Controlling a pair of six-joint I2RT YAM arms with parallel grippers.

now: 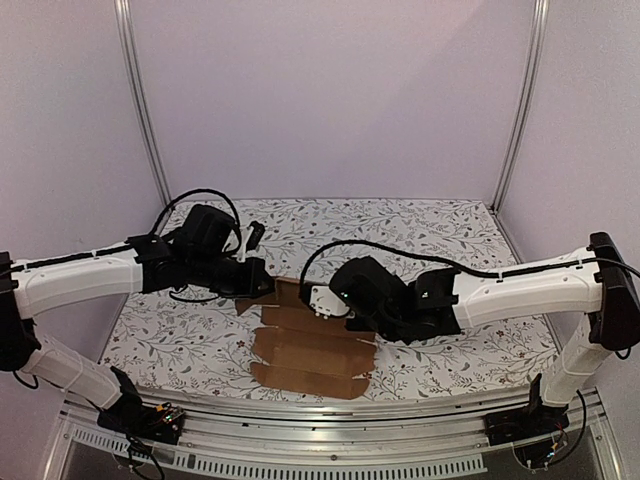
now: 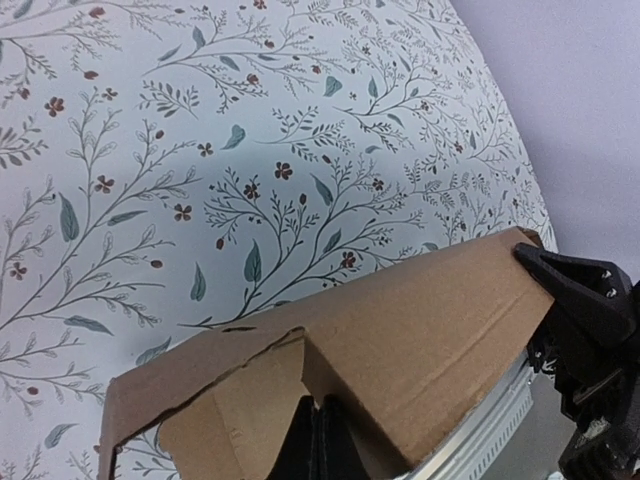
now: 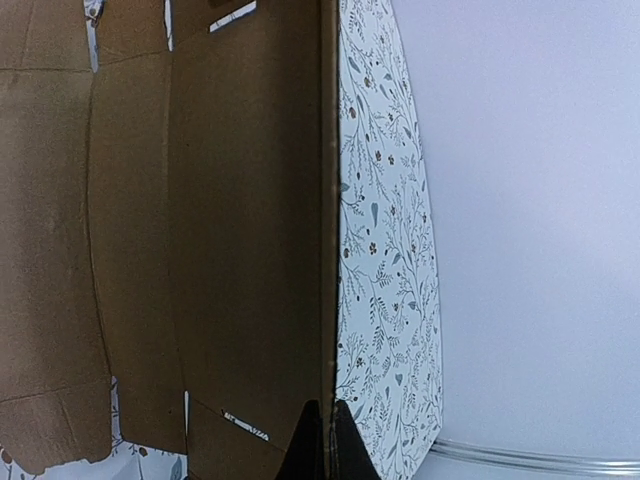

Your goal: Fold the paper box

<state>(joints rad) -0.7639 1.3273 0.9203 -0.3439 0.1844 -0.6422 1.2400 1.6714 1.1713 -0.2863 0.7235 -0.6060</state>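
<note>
Because the left gripper (image 2: 320, 445) and right gripper (image 3: 322, 440) are both pinched shut on the far panel of the paper box (image 1: 310, 350), centre frame, I note that the panel's long axis runs left-right between them.

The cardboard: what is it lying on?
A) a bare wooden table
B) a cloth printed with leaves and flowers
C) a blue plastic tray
B: the cardboard lies on a white cloth printed with leafy twigs and small flowers.
</note>
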